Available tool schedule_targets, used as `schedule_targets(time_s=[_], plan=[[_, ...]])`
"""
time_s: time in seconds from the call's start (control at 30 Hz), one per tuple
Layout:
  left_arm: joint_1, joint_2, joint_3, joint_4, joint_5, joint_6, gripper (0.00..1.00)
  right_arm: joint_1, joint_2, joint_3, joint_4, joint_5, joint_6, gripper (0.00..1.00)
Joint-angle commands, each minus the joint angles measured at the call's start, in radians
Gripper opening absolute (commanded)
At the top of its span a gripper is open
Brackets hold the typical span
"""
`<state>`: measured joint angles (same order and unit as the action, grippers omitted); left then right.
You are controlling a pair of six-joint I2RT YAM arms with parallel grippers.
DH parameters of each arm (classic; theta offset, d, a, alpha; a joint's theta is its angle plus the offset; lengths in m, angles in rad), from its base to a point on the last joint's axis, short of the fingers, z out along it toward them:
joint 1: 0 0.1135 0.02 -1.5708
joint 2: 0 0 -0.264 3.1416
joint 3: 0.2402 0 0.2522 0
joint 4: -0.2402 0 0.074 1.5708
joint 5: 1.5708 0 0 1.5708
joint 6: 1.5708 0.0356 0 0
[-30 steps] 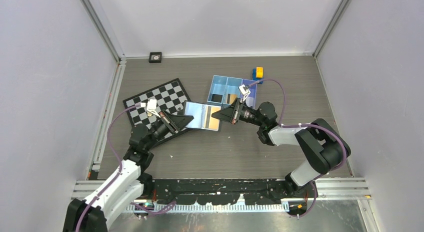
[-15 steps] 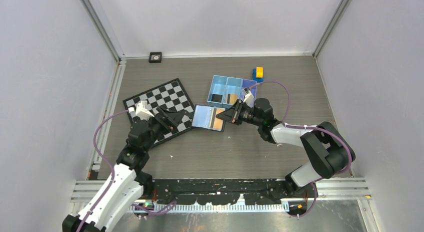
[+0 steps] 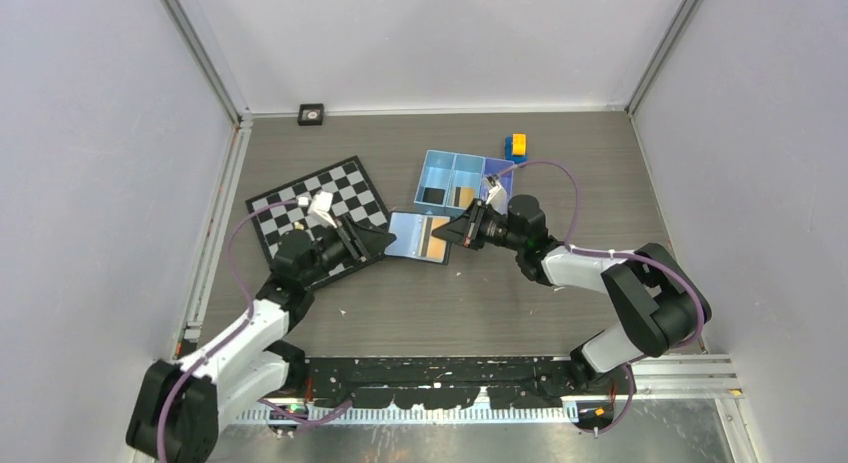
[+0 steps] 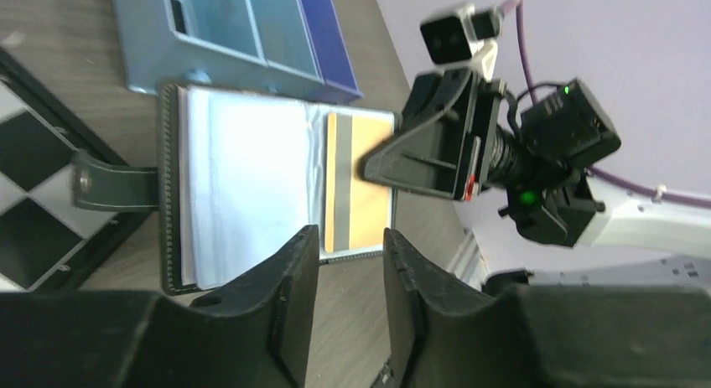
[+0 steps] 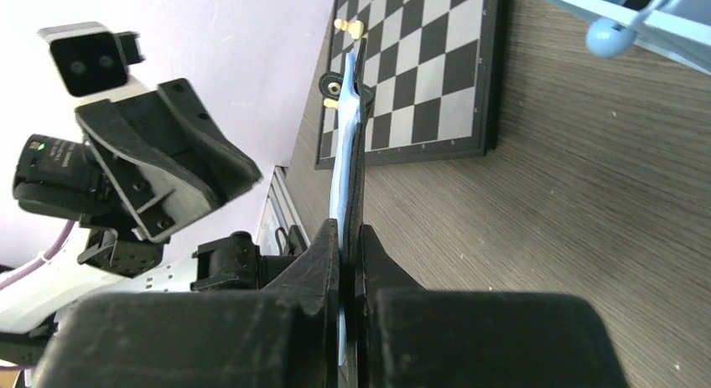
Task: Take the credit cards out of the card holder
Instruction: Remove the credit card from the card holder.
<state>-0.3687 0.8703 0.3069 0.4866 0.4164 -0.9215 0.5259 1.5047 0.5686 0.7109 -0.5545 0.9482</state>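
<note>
Pale lavender walls close in a grey wood-grain table (image 3: 500, 303); near its middle, a little toward the far edge, the card holder (image 3: 408, 233) is held spread open in the air, its pale bluish inner faces up; a gold-orange card (image 4: 369, 178) with a grey stripe along one side sits in the half nearer the right edge. The right gripper (image 3: 447, 233) reaches in from the right edge and its fingers are pressed together on that side of the card holder; its wrist view shows the thin black-and-blue edge pinched between them, and the left wrist view shows its upper finger lying over the card's outer edge. The left gripper (image 3: 385, 241) sits just beside the holder's opposite side, over the corner of a chessboard (image 3: 345, 188); its fingers (image 4: 285, 271) stand partly apart with nothing between them, the holder's strap and spread faces in plain view beyond the gap. A light-blue tray (image 3: 423, 178) stands just beyond the holder, toward the far edge; yellow-and-blue toy blocks (image 3: 516, 146) sit beside the tray's far right corner.
</note>
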Motion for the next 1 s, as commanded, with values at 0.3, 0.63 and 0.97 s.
schedule_targets(time_s=[0.3, 0.63, 0.97], plan=[[-0.058, 0.220, 0.127, 0.092, 0.151, 0.006, 0.28, -0.001, -0.031, 0.030, 0.174, -0.084, 0.054, 0.01], [-0.058, 0.335, 0.158, 0.131, 0.213, -0.045, 0.24, 0.005, -0.017, 0.031, 0.246, -0.122, 0.092, 0.00], [-0.047, 0.415, 0.149, 0.383, 0.336, -0.200, 0.28, 0.011, 0.006, 0.024, 0.357, -0.151, 0.143, 0.00]])
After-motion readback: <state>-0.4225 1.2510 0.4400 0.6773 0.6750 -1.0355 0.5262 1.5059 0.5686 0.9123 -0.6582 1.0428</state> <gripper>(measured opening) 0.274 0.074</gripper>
